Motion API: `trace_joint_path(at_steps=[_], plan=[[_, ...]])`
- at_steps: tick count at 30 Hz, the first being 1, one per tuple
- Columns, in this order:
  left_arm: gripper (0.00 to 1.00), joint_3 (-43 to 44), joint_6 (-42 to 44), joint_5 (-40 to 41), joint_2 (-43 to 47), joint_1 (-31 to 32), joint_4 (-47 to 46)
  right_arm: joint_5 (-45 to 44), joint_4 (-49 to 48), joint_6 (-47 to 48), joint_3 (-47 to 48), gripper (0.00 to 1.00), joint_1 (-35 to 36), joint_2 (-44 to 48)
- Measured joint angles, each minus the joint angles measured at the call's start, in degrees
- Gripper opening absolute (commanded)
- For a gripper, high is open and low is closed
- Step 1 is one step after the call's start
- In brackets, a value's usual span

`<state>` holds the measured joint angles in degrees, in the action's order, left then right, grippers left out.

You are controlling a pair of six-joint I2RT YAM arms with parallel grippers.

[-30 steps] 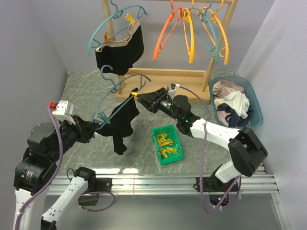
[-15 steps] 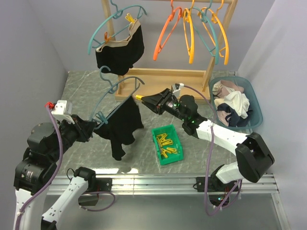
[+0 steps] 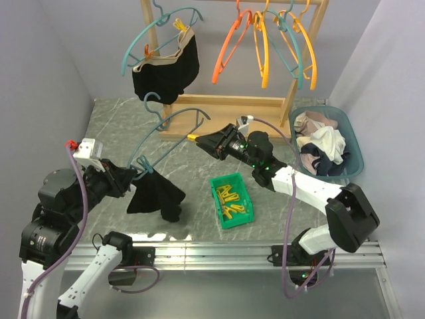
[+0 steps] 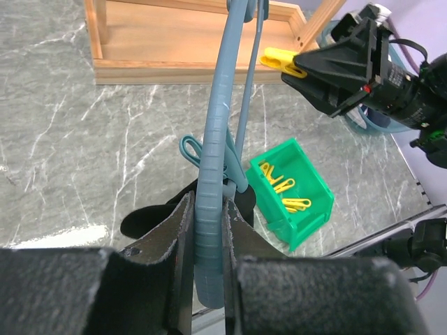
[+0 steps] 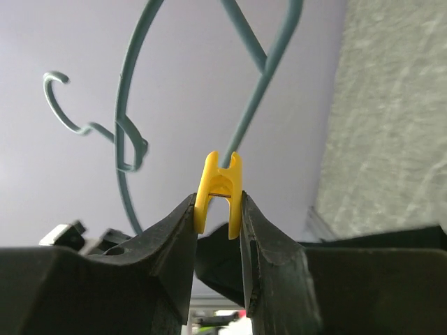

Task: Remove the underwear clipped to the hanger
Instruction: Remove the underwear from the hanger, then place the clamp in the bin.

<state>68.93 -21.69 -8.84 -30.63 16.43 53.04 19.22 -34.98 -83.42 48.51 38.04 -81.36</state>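
Left gripper [image 4: 207, 218] clamping hanger [image 4: 215, 132], underwear [image 3: 156, 197] hanging just below

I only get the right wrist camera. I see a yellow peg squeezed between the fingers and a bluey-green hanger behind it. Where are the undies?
Observer: The black cloth underwear hangs from one small teal peg at the end of the teal plastic hanger, next to the left gripper.
Operator: Is anything holding that hanger up?
Observer: Yes, the left gripper is shut on the hanger's arm, just below the teal peg.
Operator: Is there a box for pegs?
Observer: A green plastic bin with loose yellow pegs in it stands on the grey marbled table, to the right of the underwear.
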Motion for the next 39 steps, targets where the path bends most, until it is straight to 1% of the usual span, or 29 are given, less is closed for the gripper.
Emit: trace_joint_path(at_steps=[3,6,8,11,14,16,18,21,22,23,24,26,27,29,30,33,36,39], plan=[[0.01,0.0,0.0,1.1,0.0,0.0,0.0,0.0,3.2,3.2,-0.3,0.0,0.0,1.9],[0.01,0.0,0.0,1.9,0.1,0.0,0.0,0.5,9.8,10.1,-0.5,0.0,0.0,6.6],[0.01,0.0,0.0,2.6,0.2,0.0,0.0,0.3,16.0,15.9,-1.0,0.0,0.1,11.1],[0.01,0.0,0.0,3.7,0.4,0.0,0.0,-2.8,27.8,25.3,-2.2,0.0,0.6,20.1],[0.01,-0.4,-0.1,4.5,0.9,0.0,-0.4,-7.5,37.4,32.1,-5.3,0.0,1.0,28.1],[0.01,-1.1,-0.2,4.7,1.1,0.0,-1.1,-10.0,42.7,35.4,-7.8,0.0,1.1,31.7],[0.01,-2.3,-0.4,4.7,1.2,0.0,-2.3,-11.8,47.1,37.7,-9.8,0.0,1.3,33.1],[0.01,-3.7,-0.7,3.9,0.9,0.0,-3.2,-13.4,51.4,40.3,-12.3,0.0,2.1,32.6],[0.01,-3.8,-0.8,3.6,0.7,0.0,-3.4,-13.9,52.4,40.9,-12.9,0.04,2.6,32.3],[0.01,-4.0,-1.0,3.2,0.4,0.0,-3.7,-14.1,53.4,41.4,-13.4,0.13,3.2,31.8],[0.01,-4.0,-1.2,2.9,0.1,0.0,-4.0,-14.3,53.9,41.7,-13.6,0.32,3.6,31.5],[0.01,-4.0,-1.6,2.3,-0.4,0.0,-4.5,-15.2,54.5,42.5,-13.9,0.43,4.7,31.0],[0.01,-4.0,-1.7,2.1,-0.6,0.0,-4.9,-15.4,54.8,42.9,-13.9,0.57,5.3,30.9],[0.01,-4.0,-1.8,1.7,-0.8,0.0,-5.4,-16.0,54.9,43.8,-13.9,0.64,6.5,30.8],[0.01,-4.0,-1.8,1.5,-0.8,0.0,-5.5,-16.4,54.9,44.3,-13.9,0.69,7.2,30.7],[0.01,-4.0,-1.9,0.9,-0.9,0.0,-5.8,-17.4,55.5,46.3,-13.0,0.76,9.6,30.3],[0.01,-4.1,-2.0,0.3,-0.9,0.0,-6.1,-18.7,55.7,48.9,-10.3,0.77,12.8,29.3],[0.01,-4.1,-2.0,-0.8,-1.1,0.0,-6.4,-19.4,55.3,51.5,-5.4,0.76,15.7,26.8]])
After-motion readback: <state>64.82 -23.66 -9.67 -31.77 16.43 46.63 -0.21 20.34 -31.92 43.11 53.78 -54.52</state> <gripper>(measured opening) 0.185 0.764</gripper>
